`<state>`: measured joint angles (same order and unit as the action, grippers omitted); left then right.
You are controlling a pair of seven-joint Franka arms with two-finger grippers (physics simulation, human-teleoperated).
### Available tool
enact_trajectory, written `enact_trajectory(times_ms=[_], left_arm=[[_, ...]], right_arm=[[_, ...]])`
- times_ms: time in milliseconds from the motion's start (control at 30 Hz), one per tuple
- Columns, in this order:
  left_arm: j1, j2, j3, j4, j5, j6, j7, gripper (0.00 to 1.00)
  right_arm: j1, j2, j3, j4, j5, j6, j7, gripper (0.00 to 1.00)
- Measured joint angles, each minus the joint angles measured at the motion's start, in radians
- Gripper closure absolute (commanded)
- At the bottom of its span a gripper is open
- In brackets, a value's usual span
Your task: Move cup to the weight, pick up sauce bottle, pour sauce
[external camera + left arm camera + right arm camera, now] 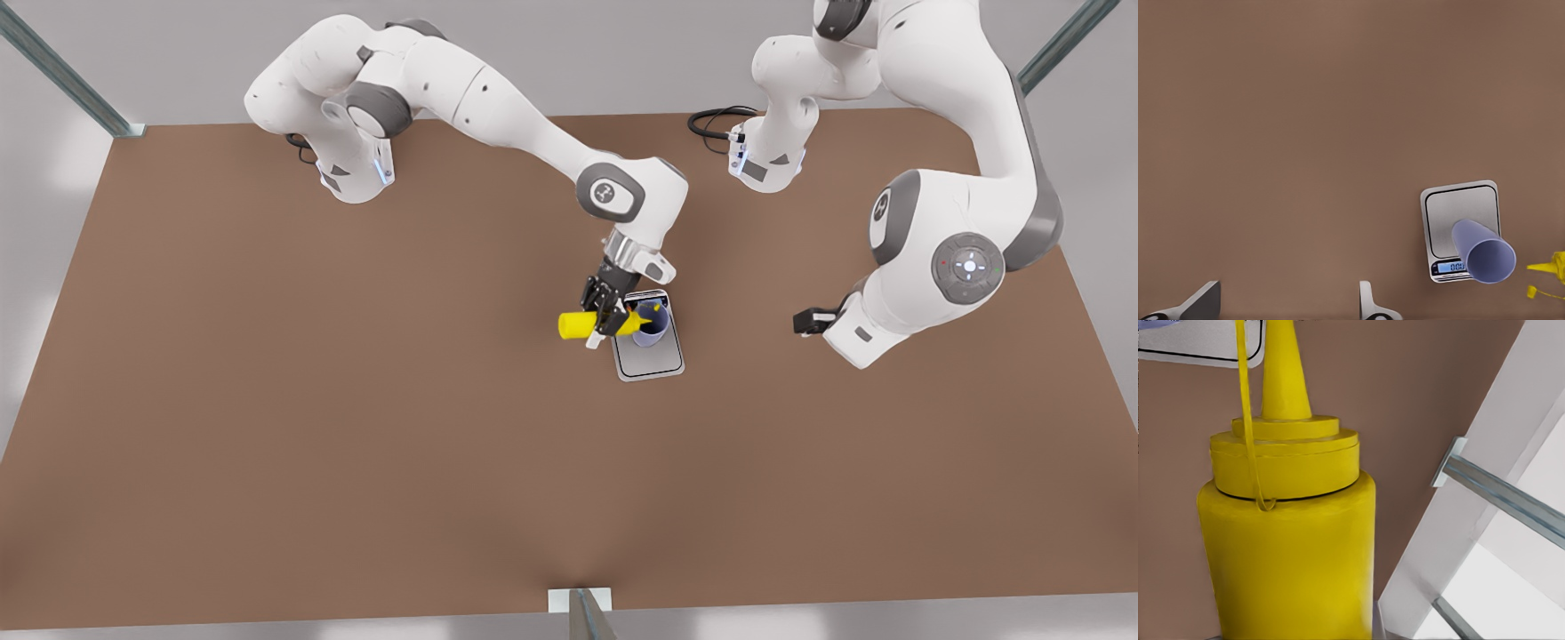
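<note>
Brown tabletop (356, 427) spreads under both arms, with grey walls and metal frame rails behind. Over its middle the right gripper (605, 313) is clamped across the body of the sauce bottle (582, 324), which lies nearly level in the air. The bottle's flat end points to the front view's left, and its nozzle reaches over the open mouth of the cup (650, 325). In the right wrist view the bottle's yellow shoulder and cone sit directly ahead. The cup stands on the weight (651, 356), at the end with the blue display. The left gripper (807, 322) waits well apart toward the front view's right, above bare table. Its fingers (1201, 303) are spread wide and hold nothing.
</note>
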<state>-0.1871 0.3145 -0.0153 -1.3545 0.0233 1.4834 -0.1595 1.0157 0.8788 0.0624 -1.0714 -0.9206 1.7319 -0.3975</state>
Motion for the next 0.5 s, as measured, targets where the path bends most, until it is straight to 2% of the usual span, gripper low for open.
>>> enact_trajectory(times_ms=[333,500], left_arm=[[-0.002,0.000,0.000,0.000,0.000,0.002,-0.003,0.00],[-0.002,0.002,-0.008,0.000,-0.001,0.014,-0.006,0.00]], right_arm=[[-0.014,0.005,-0.001,0.048,0.003,-0.004,0.040,0.40],[-0.232,-0.108,0.006,0.093,0.333,0.059,0.034,0.40]])
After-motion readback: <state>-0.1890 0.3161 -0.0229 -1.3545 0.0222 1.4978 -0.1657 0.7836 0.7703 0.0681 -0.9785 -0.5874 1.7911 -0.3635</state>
